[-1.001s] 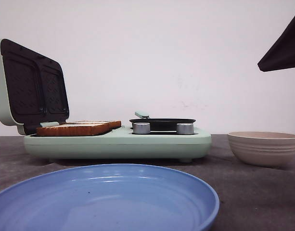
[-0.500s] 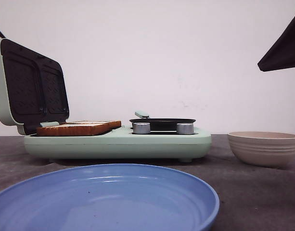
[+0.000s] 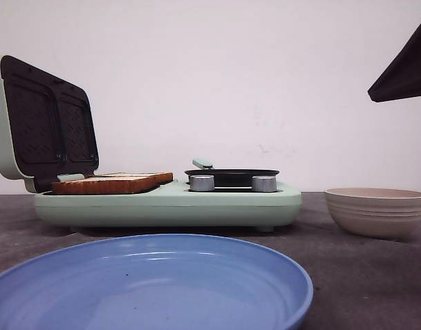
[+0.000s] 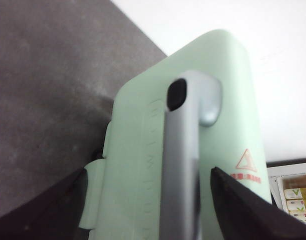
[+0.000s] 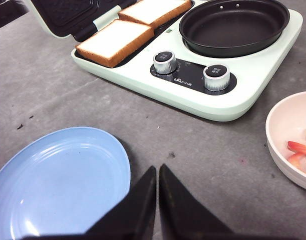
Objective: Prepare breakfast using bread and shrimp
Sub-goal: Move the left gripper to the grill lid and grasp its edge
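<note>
Two slices of bread lie side by side on the sandwich plate of the mint-green breakfast maker; from the front their brown crusts show. Pink shrimp lie in the beige bowl to its right. My left gripper is open behind the raised lid, one finger on each side of the lid's grey handle without touching it. My right gripper is shut and empty, hanging over the grey table between the blue plate and the bowl.
A black frying pan sits on the maker's right half, with two silver knobs in front of it. The blue plate fills the near foreground. A dark part of my right arm hangs at the upper right.
A dark sliver of the left arm appeared at the left edge behind the lid and has dropped slightly. Lid, bread, bowl and right arm have not moved.
</note>
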{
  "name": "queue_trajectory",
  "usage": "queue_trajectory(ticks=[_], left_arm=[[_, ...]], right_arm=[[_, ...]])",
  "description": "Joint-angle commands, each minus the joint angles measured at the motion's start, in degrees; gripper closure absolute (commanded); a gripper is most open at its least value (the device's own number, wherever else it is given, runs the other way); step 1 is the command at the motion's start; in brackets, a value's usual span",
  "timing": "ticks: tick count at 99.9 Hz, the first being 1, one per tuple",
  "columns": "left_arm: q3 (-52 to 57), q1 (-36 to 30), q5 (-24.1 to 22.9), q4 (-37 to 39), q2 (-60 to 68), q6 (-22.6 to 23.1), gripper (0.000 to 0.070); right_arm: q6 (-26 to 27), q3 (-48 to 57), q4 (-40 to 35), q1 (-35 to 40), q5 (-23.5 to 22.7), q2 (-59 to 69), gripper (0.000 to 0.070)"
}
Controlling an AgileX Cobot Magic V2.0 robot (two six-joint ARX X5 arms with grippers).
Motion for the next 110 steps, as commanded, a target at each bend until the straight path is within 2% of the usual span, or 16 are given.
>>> queue_trajectory(ticks=[1,16,29,55,68,87,110], left_arm=[[1.53,0.07,0.57,0.72,0.74,0.63,0.0315],[1.53,-0.15,1.25,0.94,0.85,0.70,0.0326],[1.53,-0.44,2.91,2.34,0.87,0.57,0.0402],[1.53,-1.64,2.91,2.16,1.25,0.46,0.0408],[1.53,-2.49,2.86,2.19,1.57,0.50,0.0494],[1.53,-2.82,2.67,2.36,1.68,0.68,0.0681],[1.53,-2.84,2.82,2.34,1.68,0.63,0.0690]], right_arm=[[-0.74,0.15,0.59,0.39,-0.07,0.22,0.0700],[-0.59,0.15,0.59,0.39,-0.07,0.22,0.0700],[-0.50,0.15,0.59,0.39,-0.07,0.22,0.0700],[-0.35,0.15,0.59,0.39,-0.07,0.22,0.0700],[-0.35,0.15,0.59,0.39,-0.07,0.22,0.0700],[-0.37,0.15,0.59,0.39,-0.07,0.22,0.0700],[-0.39,0.15,0.57,0.39,-0.07,0.22,0.0700]])
